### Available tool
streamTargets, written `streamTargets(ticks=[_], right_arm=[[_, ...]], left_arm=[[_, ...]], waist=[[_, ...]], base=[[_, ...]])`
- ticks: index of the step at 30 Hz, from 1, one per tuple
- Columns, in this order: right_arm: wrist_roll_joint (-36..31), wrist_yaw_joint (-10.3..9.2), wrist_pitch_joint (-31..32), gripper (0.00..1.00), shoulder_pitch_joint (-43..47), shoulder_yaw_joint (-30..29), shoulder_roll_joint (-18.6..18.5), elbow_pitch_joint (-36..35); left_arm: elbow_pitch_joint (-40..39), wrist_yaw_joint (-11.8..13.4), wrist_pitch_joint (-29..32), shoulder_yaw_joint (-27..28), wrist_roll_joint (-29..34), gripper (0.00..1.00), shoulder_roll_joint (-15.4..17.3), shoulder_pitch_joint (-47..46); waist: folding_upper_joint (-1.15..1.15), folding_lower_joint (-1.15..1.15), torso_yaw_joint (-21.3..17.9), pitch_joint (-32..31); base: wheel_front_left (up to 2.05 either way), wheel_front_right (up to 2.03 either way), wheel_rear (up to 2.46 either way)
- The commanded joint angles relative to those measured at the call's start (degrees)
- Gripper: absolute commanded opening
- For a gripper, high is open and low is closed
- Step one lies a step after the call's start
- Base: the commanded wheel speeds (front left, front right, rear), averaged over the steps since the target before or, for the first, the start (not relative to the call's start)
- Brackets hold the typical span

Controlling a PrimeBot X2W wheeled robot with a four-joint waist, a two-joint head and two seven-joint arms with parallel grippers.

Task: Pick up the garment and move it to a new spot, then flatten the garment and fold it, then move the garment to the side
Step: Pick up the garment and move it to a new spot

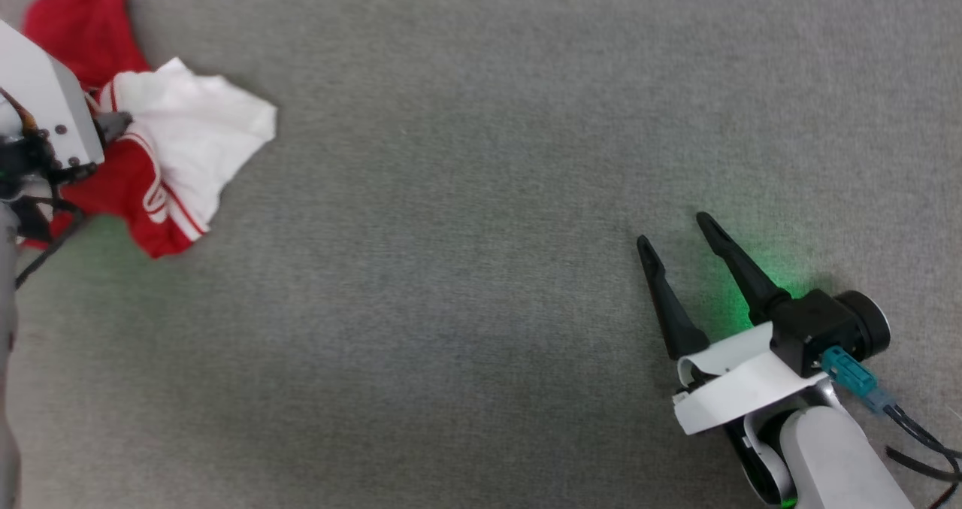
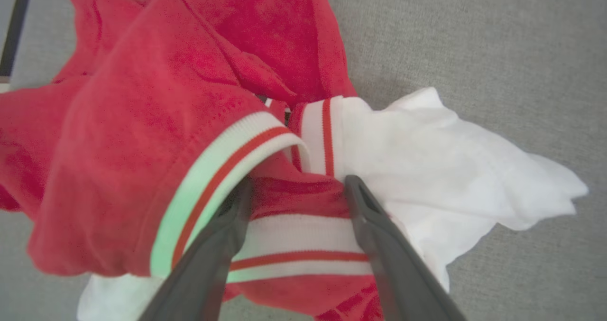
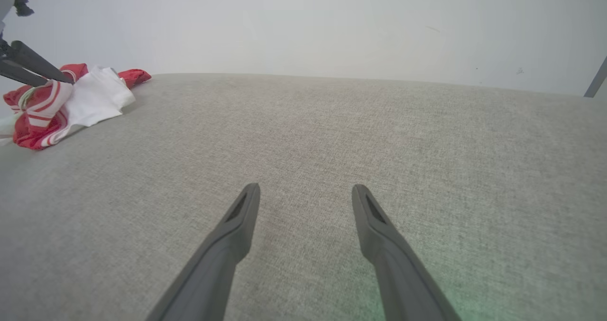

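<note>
Left wrist view crops your garment (image 2: 189, 98); left gripper (image 2: 298, 182) straddles it, jaws apart; right gripper (image 1: 673, 228) hovers, likewise spread.

Before me spreads a flat grey woven-fabric surface (image 1: 466, 268), evenly lit, its weave fine and faintly mottled across the head view. At the lower right of that view a patch of soft green light (image 1: 721, 306) tints the cloth; I see the same tint in the bottom right corner of the right wrist view. There the surface ends in a gently curved far edge across the upper third, with a plain pale off-white wall (image 3: 303, 22) behind it. A thin dark grey slanted bar (image 3: 596, 79) crosses the right edge. In the left wrist view a narrow black strip (image 2: 13, 32) runs down the upper left corner.
</note>
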Motion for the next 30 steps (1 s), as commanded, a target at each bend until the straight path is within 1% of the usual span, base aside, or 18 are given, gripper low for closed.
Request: streamTargets(ticks=[1, 5, 11, 12, 13, 14, 16, 18, 22, 23, 28, 30], right_arm=[[-0.5, 0.0, 0.0, 1.0, -1.1, 0.6, 0.1, -0.3], [-1.0, 0.0, 0.3, 1.0, -1.9, 1.7, 0.4, -1.0], [-1.7, 0.0, 0.2, 1.0, -2.1, 2.5, 0.8, -4.3], [-1.8, 0.0, 0.3, 1.0, -1.9, 2.5, 0.8, -4.9], [-1.8, 0.0, 0.4, 1.0, -1.7, 2.4, 0.8, -5.4], [-1.8, 0.0, 0.6, 1.0, -1.5, 2.4, 0.9, -5.8], [-1.9, 0.0, 0.8, 1.0, -1.2, 2.5, 1.0, -6.5], [-1.9, 0.0, 1.0, 1.0, -0.7, 2.5, 1.0, -6.7], [-1.4, 0.0, 1.0, 1.0, 0.0, 2.3, 1.2, -5.9], [-1.2, 0.0, 0.7, 1.0, 0.5, 2.2, 1.2, -5.3], [-0.3, 0.0, 0.0, 1.0, 1.9, 2.3, 1.6, -3.2], [0.2, 0.0, -0.2, 1.0, 2.4, 2.1, 1.9, -2.5]], left_arm=[[1.1, 0.0, 1.9, -0.3, -0.9, 1.0, 0.1, -0.6], [4.3, 0.0, 5.3, -0.5, -2.2, 1.0, 0.1, -0.8], [8.1, 0.2, 5.0, -0.2, -3.2, 1.0, -0.6, 0.1], [8.4, 0.2, 5.0, -0.5, -3.2, 0.96, -0.7, 0.3], [8.5, 0.2, 4.3, -0.4, -3.3, 0.41, -0.7, 0.3], [8.8, 0.2, 4.0, -0.1, -3.8, 0.0, -0.7, 0.3], [9.3, 0.0, 4.1, -0.3, -3.8, 0.0, -0.9, 0.5], [9.0, 0.0, 2.5, -0.2, -4.0, 0.0, -0.6, 0.3], [7.7, -0.1, -0.9, -0.5, -4.6, 0.0, -1.3, -0.1], [7.0, -0.1, -1.4, -0.9, -4.8, 0.0, -1.8, 0.1], [2.2, -0.1, -4.2, -3.2, -5.8, 0.0, -1.4, 0.0], [0.1, 0.0, -4.8, -4.3, -6.7, 0.0, -2.1, -0.2]], waist=[[0.0, 0.0, -1.9, 2.6], [0.0, 0.0, -2.7, 3.8], [0.0, 0.0, -3.9, 4.4], [0.0, 0.0, -4.0, 4.3], [0.0, 0.0, -4.0, 4.3], [0.0, 0.0, -4.0, 4.2], [0.0, 0.0, -4.0, 3.8], [0.0, 0.0, -3.9, 3.2], [0.0, 0.0, -3.4, 0.7], [0.0, 0.0, -3.2, -0.4], [0.0, 0.0, -2.8, -5.0], [0.0, 0.0, -2.8, -6.6]], base=[[0.0, 0.0, 0.0], [0.0, 0.0, 0.0], [0.0, 0.0, 0.0], [0.0, 0.0, 0.0], [0.0, 0.0, 0.0], [0.0, 0.0, 0.0], [0.0, 0.0, 0.0], [0.0, 0.0, 0.0], [0.0, 0.0, 0.0], [0.0, 0.0, 0.0], [0.0, 0.0, 0.0], [0.0, 0.0, 0.0]])
